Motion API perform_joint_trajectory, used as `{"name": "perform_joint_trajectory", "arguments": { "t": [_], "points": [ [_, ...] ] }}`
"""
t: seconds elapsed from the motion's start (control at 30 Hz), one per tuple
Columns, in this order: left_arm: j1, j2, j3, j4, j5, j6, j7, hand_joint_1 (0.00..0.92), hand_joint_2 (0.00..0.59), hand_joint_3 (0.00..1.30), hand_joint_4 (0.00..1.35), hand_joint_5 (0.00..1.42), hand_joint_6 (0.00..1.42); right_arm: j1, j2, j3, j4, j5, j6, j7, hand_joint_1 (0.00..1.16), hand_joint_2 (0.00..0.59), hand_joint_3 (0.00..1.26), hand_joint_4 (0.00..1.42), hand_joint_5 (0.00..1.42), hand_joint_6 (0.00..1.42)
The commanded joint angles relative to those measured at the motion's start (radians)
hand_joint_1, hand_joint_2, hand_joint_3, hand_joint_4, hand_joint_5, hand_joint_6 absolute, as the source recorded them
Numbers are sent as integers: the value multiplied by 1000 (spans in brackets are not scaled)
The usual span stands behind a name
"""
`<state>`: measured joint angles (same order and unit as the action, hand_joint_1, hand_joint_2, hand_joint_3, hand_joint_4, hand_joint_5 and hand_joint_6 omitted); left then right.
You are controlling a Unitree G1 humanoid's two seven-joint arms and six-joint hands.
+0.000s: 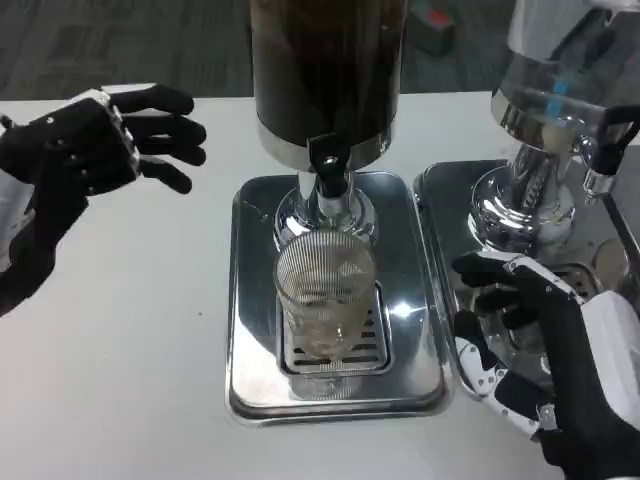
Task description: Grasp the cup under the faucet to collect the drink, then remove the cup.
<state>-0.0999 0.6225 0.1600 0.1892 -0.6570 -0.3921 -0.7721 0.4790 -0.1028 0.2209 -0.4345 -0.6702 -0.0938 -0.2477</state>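
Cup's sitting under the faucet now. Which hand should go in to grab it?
Right, probably. The right hand is low beside the tray, level with the cup, fingers pointing at it. The left hand is up by the dispenser, farther away.

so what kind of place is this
Probably a drinks station set up on a white table, maybe in an office or lab. Two dispensers stand on metal drip trays, with a ribbed cup under the dark one's faucet.
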Motion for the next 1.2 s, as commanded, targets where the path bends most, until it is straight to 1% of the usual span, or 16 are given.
{"name": "perform_joint_trajectory", "arguments": {
  "t": [0.03,0.23,0.3,0.47,0.67,0.8,0.83,0.93,1.0,1.1,1.2],
  "points": [
    [-57,10,41,-10,-75,164,-105,0,90,356,351,386,478,-3,8,0,4,-1,14,5,1000,402,453,426,507,563],
    [-127,-10,79,-1,-119,321,-179,0,91,342,333,352,431,14,12,0,-7,-7,22,7,993,397,458,426,511,564],
    [-144,-17,89,2,-115,351,-192,0,92,332,319,340,417,20,13,-1,-10,-7,24,9,990,395,459,428,512,564],
    [-188,-32,91,13,-98,401,-222,0,94,325,296,316,389,30,17,-4,-18,-2,32,15,980,393,461,441,515,564],
    [-218,-62,60,19,-32,405,-252,0,95,322,281,310,385,35,26,-3,-15,8,40,18,977,391,463,441,521,564],
    [-228,-92,45,17,6,392,-252,0,95,322,280,307,382,40,32,3,-10,5,40,12,979,383,466,441,531,564],
    [-229,-98,47,15,13,391,-253,0,95,322,280,306,382,41,33,4,-9,5,40,11,980,383,468,441,531,564],
    [-233,-127,48,5,62,325,-235,0,97,322,283,308,384,43,38,4,-4,9,39,9,1002,373,476,441,532,564],
    [-234,-144,52,-1,78,300,-228,0,99,327,291,317,387,44,40,3,-3,11,39,7,1005,373,476,441,532,564],
    [-239,-166,59,-10,81,289,-223,0,100,330,301,322,398,47,45,3,-3,9,38,7,1008,373,475,441,532,564],
    [-245,-173,62,-12,79,296,-223,0,100,331,303,322,400,52,49,2,-3,9,38,7,1011,373,475,443,532,566]
  ]
}}
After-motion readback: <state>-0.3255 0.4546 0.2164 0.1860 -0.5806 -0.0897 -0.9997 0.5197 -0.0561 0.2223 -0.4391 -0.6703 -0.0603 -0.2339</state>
